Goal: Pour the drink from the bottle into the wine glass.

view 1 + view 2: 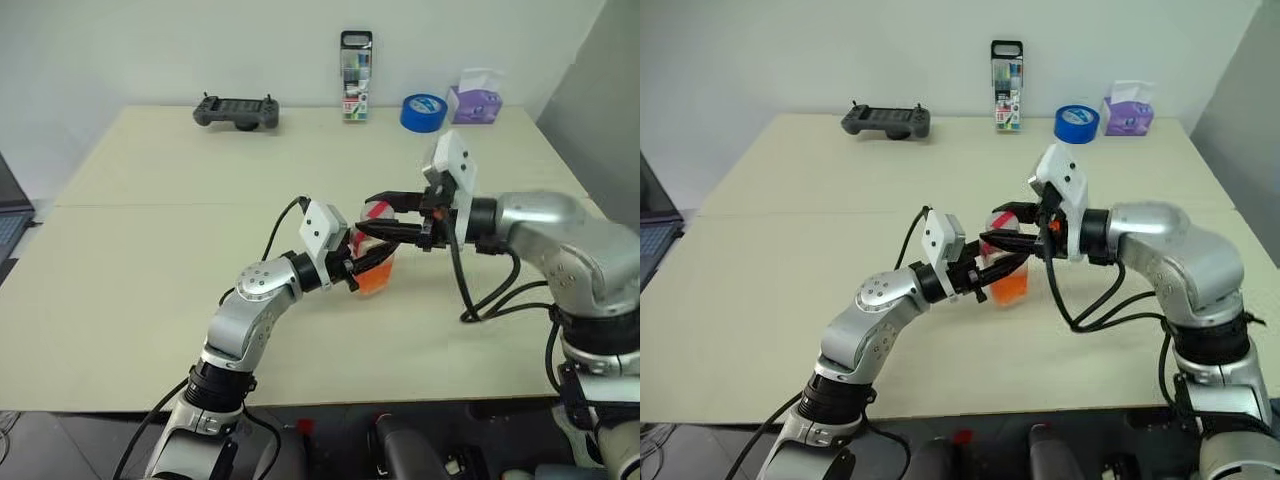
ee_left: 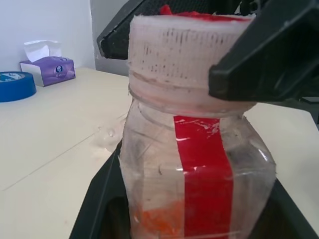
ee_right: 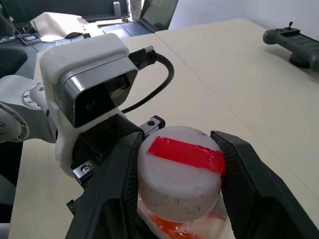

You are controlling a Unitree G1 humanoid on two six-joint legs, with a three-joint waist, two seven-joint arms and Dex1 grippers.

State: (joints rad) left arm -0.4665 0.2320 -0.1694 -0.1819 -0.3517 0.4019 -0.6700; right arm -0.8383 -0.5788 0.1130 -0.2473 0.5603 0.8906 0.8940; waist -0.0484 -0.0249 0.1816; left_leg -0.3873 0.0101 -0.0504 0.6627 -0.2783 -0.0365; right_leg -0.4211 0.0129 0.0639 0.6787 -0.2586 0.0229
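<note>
The bottle (image 1: 376, 262) stands upright over the middle of the table, a small clear plastic one with a red tape stripe (image 2: 203, 169). A little orange drink (image 1: 1009, 288) sits at its bottom. My left gripper (image 1: 362, 266) is shut on the bottle's body from the left. My right gripper (image 3: 178, 145) comes in from the right, its two black fingers (image 3: 117, 174) pressed on either side of the white cap (image 3: 178, 184), which has red tape on top. The wine glass is hidden from view.
Along the far edge of the table (image 1: 150, 250) lie a black controller (image 1: 236, 111), an upright marker pack (image 1: 355, 76), a blue tape roll (image 1: 423, 111) and a purple tissue box (image 1: 474, 99). A faint clear glassy shape (image 2: 106, 135) sits on the table beyond the bottle.
</note>
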